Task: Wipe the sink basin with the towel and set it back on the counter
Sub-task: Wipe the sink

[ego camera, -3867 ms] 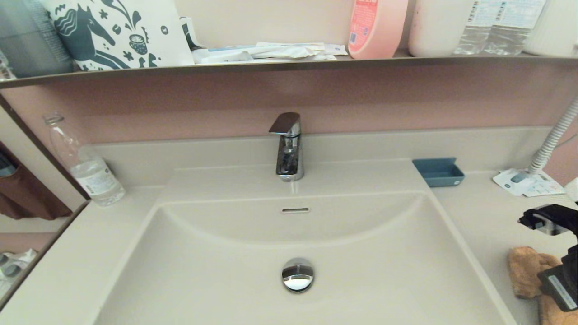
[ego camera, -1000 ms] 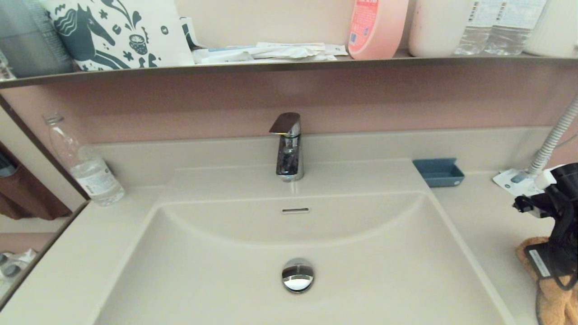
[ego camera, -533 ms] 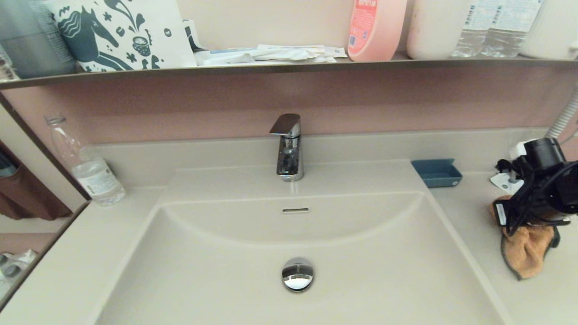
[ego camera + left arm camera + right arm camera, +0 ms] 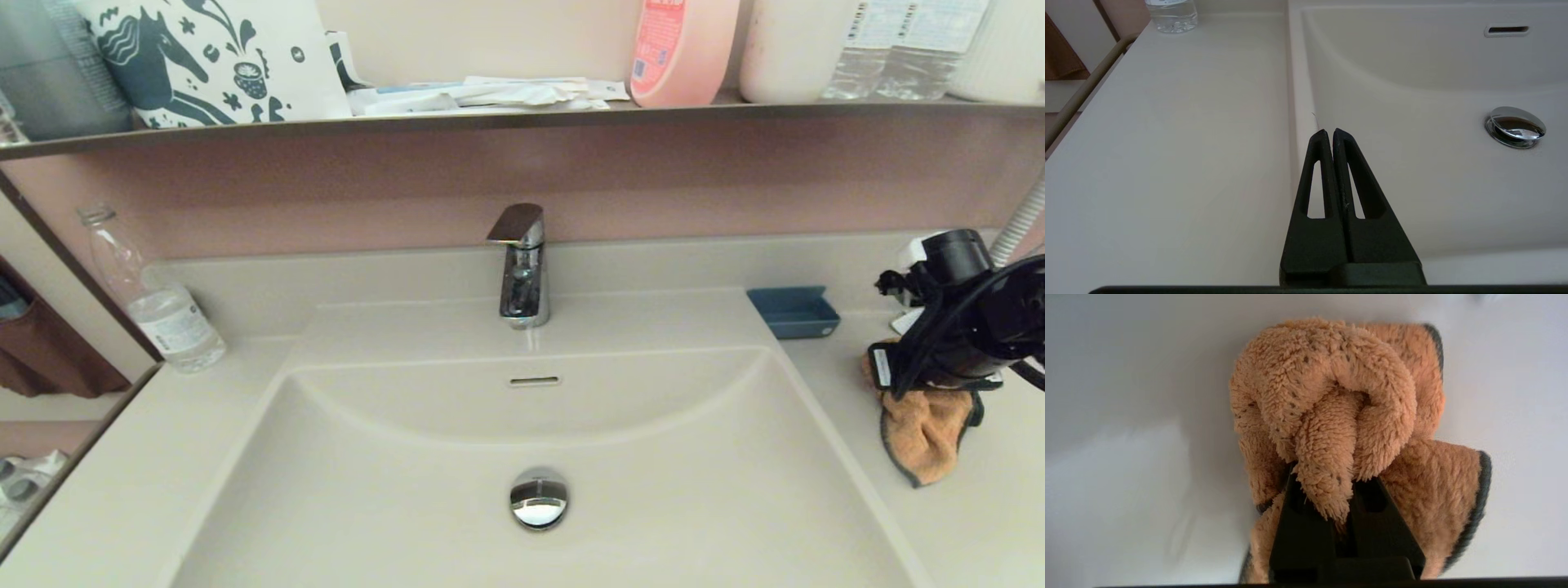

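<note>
The tan-brown fuzzy towel (image 4: 927, 429) hangs bunched from my right gripper (image 4: 922, 392), above the counter (image 4: 857, 408) to the right of the sink basin (image 4: 408, 490). In the right wrist view the right gripper (image 4: 1337, 477) is shut on a fold of the towel (image 4: 1331, 400), whose dark-edged corners droop around the fingers. The basin has a slot overflow (image 4: 534, 380) and a chrome drain plug (image 4: 538, 498). My left gripper (image 4: 1329, 132) shows only in the left wrist view, shut and holding nothing, over the basin's left rim (image 4: 1296, 106).
A chrome faucet (image 4: 520, 265) stands behind the basin. A blue soap dish (image 4: 792, 311) sits on the counter just left of my right arm. A clear bottle (image 4: 155, 298) stands at the back left. Above, a dark-edged shelf (image 4: 490, 121) carries bottles and packets.
My right gripper came down onto the towel, closed on it and lifted it off the counter. Over the last half second it carried the towel slightly left and up.
</note>
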